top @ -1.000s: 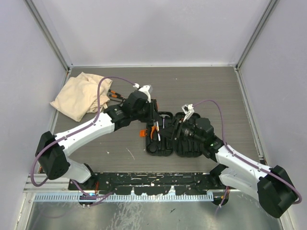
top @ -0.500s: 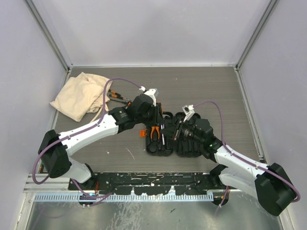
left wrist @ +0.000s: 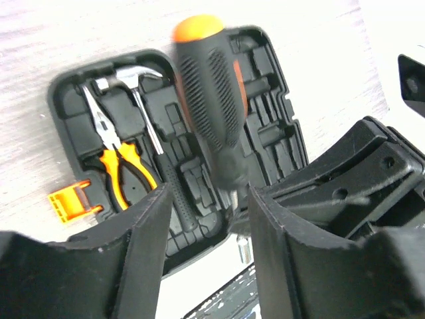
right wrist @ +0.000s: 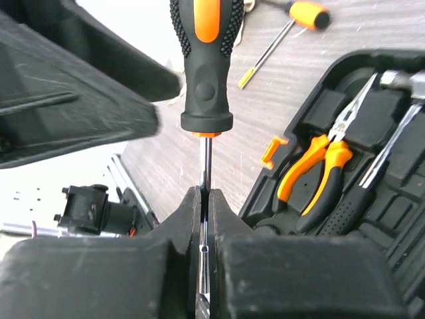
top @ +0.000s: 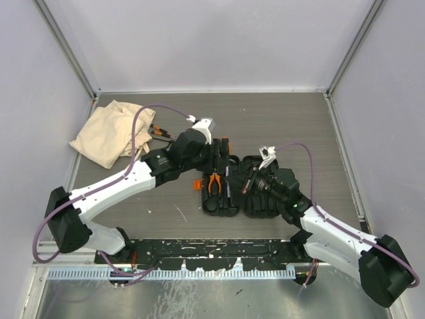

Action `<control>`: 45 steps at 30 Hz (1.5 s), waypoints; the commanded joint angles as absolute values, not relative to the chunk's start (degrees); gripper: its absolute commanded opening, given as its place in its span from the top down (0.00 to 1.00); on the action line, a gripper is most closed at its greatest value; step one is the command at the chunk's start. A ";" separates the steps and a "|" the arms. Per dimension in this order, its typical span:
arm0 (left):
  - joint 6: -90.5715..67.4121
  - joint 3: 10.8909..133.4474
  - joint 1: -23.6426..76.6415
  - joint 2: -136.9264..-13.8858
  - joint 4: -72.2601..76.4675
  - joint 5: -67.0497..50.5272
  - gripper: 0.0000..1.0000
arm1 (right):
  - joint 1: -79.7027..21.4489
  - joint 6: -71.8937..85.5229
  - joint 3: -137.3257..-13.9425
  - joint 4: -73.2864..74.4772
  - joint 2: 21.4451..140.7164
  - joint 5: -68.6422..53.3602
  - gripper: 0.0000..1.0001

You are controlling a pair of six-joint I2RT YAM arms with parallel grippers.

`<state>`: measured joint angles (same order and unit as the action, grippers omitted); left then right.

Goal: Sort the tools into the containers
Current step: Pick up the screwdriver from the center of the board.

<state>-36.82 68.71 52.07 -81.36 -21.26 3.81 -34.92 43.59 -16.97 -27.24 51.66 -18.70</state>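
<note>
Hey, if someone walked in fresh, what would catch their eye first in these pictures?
The orange-and-black screwdriver, clamped by its steel shaft in the right gripper at the scene's centre. Right by it lies an open black tool case holding pliers and a hammer; a beige cloth sits far left.

screwdriver: orange-black handle, about level, handle to the back | pliers, hammer: flat in case

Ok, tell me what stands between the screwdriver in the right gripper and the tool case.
Nothing: the left gripper's open fingers are short of the screwdriver handle, which the right gripper holds by the shaft. The tool case slots below look free.
</note>
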 commanded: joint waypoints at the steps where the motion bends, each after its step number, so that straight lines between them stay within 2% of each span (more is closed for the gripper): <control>1: -31.77 70.66 51.72 -74.73 -21.65 10.09 0.48 | -35.01 44.28 -19.68 -26.82 46.51 -8.08 0.99; 7: -30.16 68.26 47.35 -68.89 -26.19 10.49 0.45 | -35.07 37.32 -19.47 -25.04 41.64 0.35 0.99; 13: -28.05 67.07 42.41 -64.44 -30.29 8.59 0.40 | -35.06 23.89 -20.60 -25.06 39.67 0.98 0.99; 19: -24.77 68.17 39.75 -62.52 -34.49 5.54 0.37 | -35.11 8.96 -20.33 -31.25 40.08 -7.98 0.99; 27: -25.38 67.17 39.06 -60.73 -35.02 2.17 0.32 | -39.19 -15.07 -23.54 -26.38 41.31 -22.48 1.00; 30: -26.08 67.42 38.88 -60.73 -33.86 -1.01 0.30 | -42.41 -28.64 -23.56 -21.59 40.06 -25.30 1.00; 38: -27.08 67.35 38.98 -61.99 -29.85 -13.50 0.29 | -43.56 -50.34 -31.41 -0.37 43.11 -23.63 1.00; 45: -25.79 67.03 43.01 -63.69 -27.94 -19.97 0.30 | -43.55 -65.28 -33.76 5.90 42.59 -21.36 1.00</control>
<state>-26.55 66.92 40.53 -63.13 -31.99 -14.00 -43.29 -52.84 -29.71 2.68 43.46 -22.46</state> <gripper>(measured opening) 0.702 0.060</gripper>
